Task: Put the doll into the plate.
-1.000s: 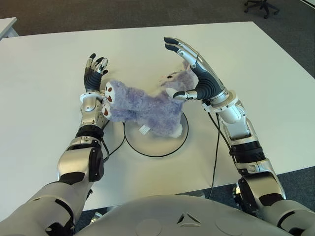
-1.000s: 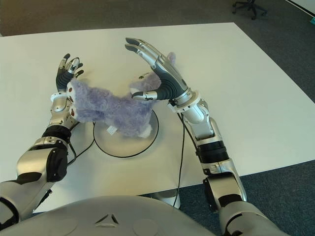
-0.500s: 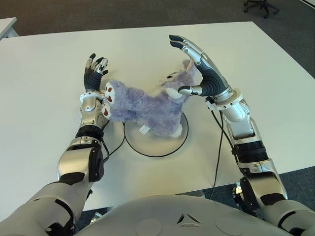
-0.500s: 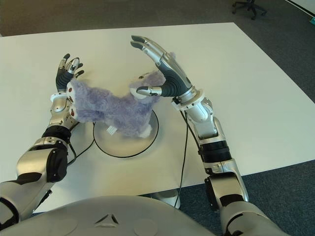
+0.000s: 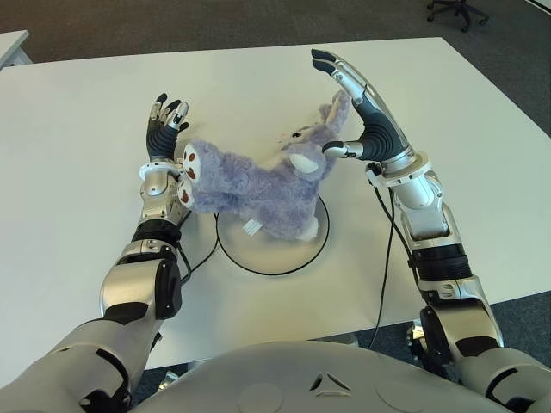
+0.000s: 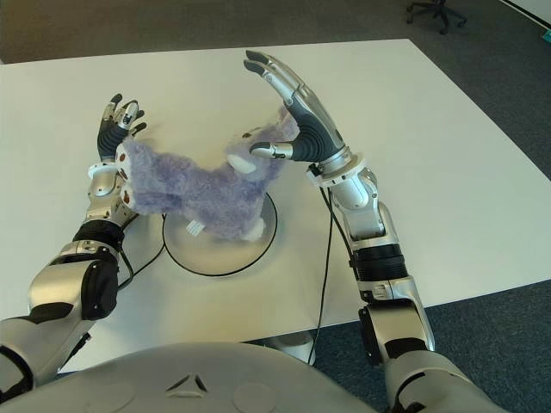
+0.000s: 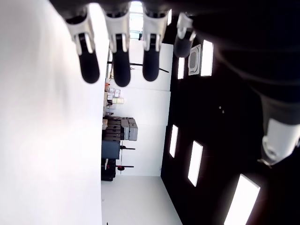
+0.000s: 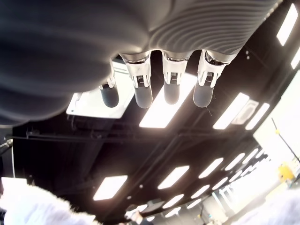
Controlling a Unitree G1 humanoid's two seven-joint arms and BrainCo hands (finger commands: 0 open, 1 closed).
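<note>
A fluffy purple doll lies across the round white plate at the middle of the table, its head toward the right and its hind feet sticking out past the plate's left rim. My right hand is open, palm facing the doll's head, with the thumb by its ear and the fingers stretched upward. In the right wrist view the fingers point at the ceiling and hold nothing. My left hand is open just left of the doll's feet, fingers spread; its own view shows fingers empty.
The white table reaches far to both sides. Black cables run along each arm down to the table's front edge. An office chair stands on the dark floor beyond the far right corner.
My right hand has drawn back to the right, off the doll's head, and tipped more upright. The doll and my left hand have stayed where they were.
</note>
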